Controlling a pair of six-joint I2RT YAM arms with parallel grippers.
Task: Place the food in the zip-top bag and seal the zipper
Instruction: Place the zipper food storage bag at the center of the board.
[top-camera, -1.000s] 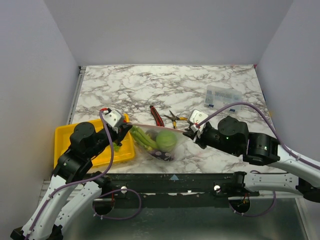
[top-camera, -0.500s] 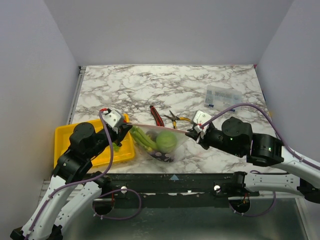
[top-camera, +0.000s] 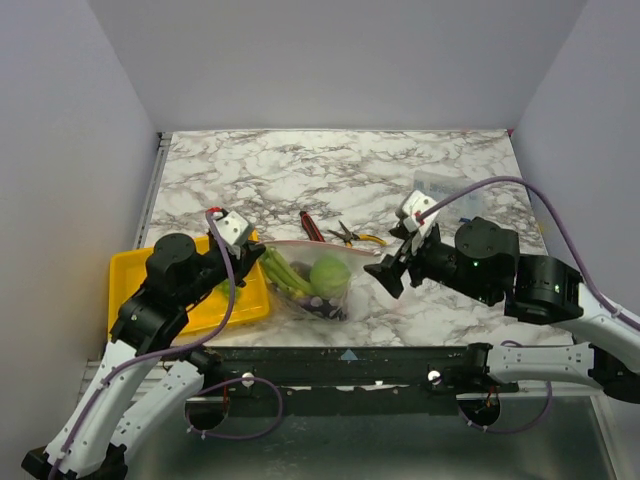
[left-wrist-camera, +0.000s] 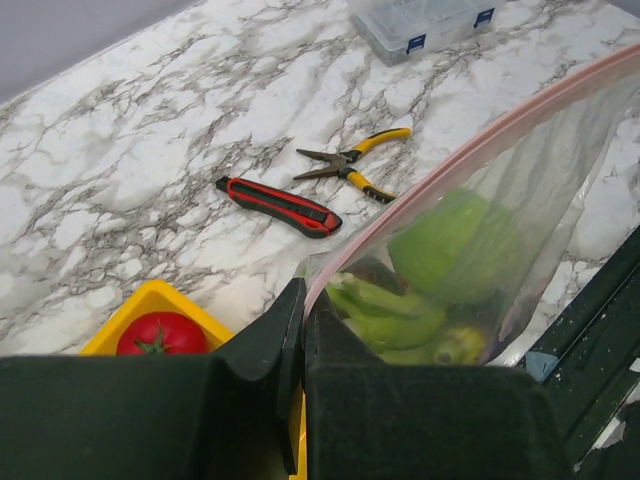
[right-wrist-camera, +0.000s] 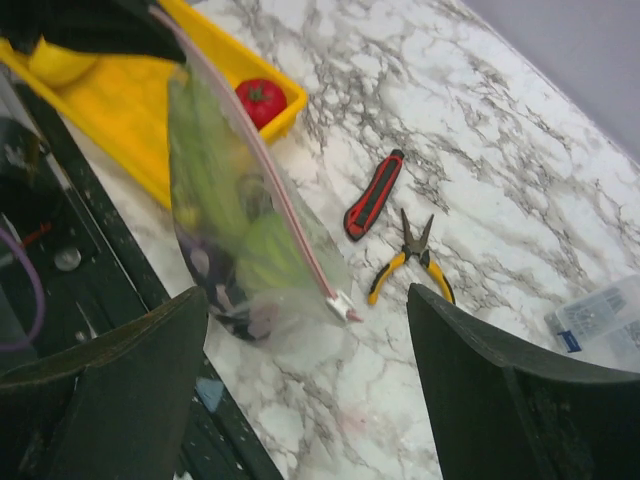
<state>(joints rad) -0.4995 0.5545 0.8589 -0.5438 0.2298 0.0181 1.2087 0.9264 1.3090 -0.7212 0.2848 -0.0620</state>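
Note:
The zip-top bag (top-camera: 312, 278) hangs between the arms, and the same bag (left-wrist-camera: 500, 200) holds food: green celery (top-camera: 283, 272), a round green fruit (top-camera: 330, 275) and purple grapes (top-camera: 322, 305). My left gripper (top-camera: 250, 258) is shut on the left end of the pink zipper (left-wrist-camera: 450, 165); in its own view that gripper (left-wrist-camera: 303, 310) pinches the strip. My right gripper (top-camera: 395, 262) stands open, just right of the bag's free end. In the right wrist view the right gripper (right-wrist-camera: 310, 390) holds nothing, and the zipper (right-wrist-camera: 270, 190) ends in a small white slider (right-wrist-camera: 342, 304). A red tomato (left-wrist-camera: 160, 333) lies in the tray.
The yellow tray (top-camera: 130, 275) sits at the near left with the tomato (right-wrist-camera: 260, 100) in it. A red utility knife (top-camera: 312, 228) and yellow-handled pliers (top-camera: 352, 236) lie behind the bag. A clear plastic box (top-camera: 445, 188) stands at the right. The dark table edge (top-camera: 345, 355) runs just below the bag.
My right gripper has opened, let go of the zipper's right end and drawn back up and to the right. The bag's free end has sagged. The left gripper keeps its hold.

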